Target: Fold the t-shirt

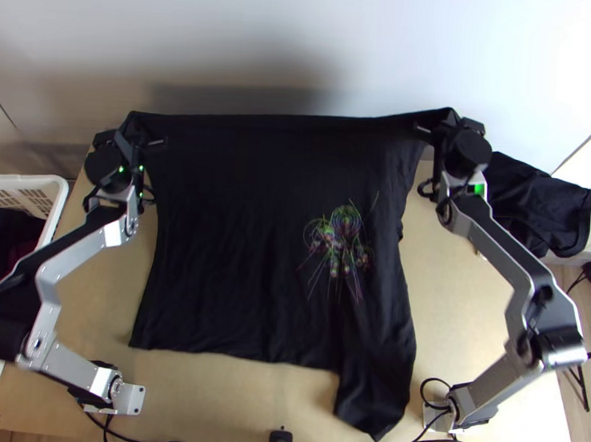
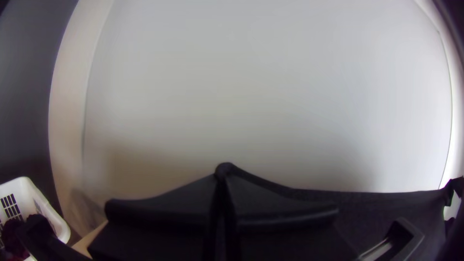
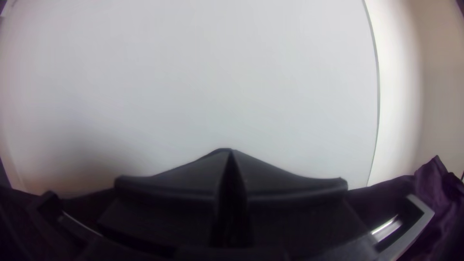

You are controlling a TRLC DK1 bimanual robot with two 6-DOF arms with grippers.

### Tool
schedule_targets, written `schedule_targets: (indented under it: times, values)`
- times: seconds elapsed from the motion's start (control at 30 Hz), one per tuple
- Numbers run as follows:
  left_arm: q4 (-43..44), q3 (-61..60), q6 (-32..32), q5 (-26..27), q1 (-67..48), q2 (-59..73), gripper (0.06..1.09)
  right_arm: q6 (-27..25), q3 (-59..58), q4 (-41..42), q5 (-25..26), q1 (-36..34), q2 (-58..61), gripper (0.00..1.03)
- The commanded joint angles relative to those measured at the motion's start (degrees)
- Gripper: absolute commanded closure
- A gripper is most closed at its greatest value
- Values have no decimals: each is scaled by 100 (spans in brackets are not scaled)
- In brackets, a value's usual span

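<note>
One black cloth t-shirt lies mostly spread on the light wooden surface, its upper edge taut near the far edge, pinched between the closed left tool and right tool. Judging by this, straightening precedes folding; next, lower that edge evenly, then release.

In the top view, the left arm bends outward at its elbow and extends up to the left gripper; the right arm roughly mirrors it, up to the right gripper; the grippers are well apart; in each wrist view, the wide black fingers are pressed together, tips meeting at the middle.
</note>
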Motion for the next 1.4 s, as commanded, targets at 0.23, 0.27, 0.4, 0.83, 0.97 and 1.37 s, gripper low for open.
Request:
schedule_targets:
  times: [0.23,0.27,0.4,0.83,0.97,1.37]
  values:
    - [-139,1639,117,71,294,2094,105,-143,1642,-168,6,-67,1753,100]
    - [-174,1753,117,80,303,2226,105,-170,1765,-203,-2,-67,1868,100]
    - [-253,2157,301,89,338,2718,105,-372,2046,-238,6,-76,2175,100]
    - [-692,2509,547,107,426,3369,105,-460,2081,-256,6,-147,2544,100]
    - [-719,2588,626,107,373,3457,105,-468,2160,-256,6,-147,2694,100]
    - [-2758,2562,284,71,4,2850,105,-820,1378,-739,-38,56,2254,100]
